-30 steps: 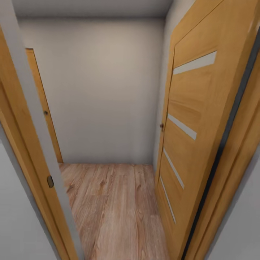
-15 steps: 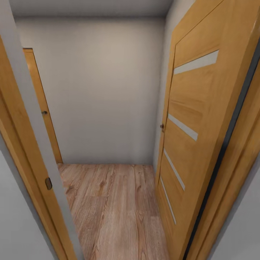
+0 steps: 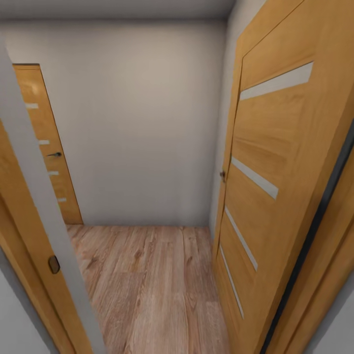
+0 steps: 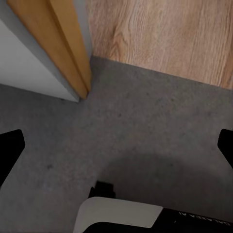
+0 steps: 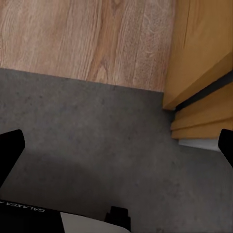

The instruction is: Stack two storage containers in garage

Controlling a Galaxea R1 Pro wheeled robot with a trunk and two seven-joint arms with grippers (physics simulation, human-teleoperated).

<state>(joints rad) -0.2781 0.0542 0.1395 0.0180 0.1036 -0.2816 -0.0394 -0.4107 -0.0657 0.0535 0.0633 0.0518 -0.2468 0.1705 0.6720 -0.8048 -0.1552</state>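
Right now my wrist cameras look down on the dark grey concrete floor (image 4: 145,141), which meets a light wood plank floor (image 3: 152,285) along a straight seam at a doorway. So I sit on the threshold, with mottled concrete under the arms and planks ahead.

On the left wrist camera, the left gripper (image 4: 116,155) has its two black fingertips (image 4: 10,148) at opposite edges of the picture, spread wide with nothing but bare concrete between them. Most of each finger is cut off by the picture's edge. A white and black part of the robot's body (image 4: 121,216) pokes in beneath it, with lettering too small to read. A wooden door jamb (image 4: 63,43) and a strip of pale wall stand at the seam.

The right gripper (image 5: 116,150) looks the same: fingertips (image 5: 9,148) far apart, holding nothing, concrete in the gap. An orange wood door edge (image 5: 201,53) and stepped frame sit beside the seam.

From the head camera I see a small hallway: a plain white wall (image 3: 142,123), an open wooden door (image 3: 275,172) with pale horizontal strips on the right, running out of the picture, and another door (image 3: 46,147) with a dark handle at the far left, partly hidden by the near frame (image 3: 34,196).
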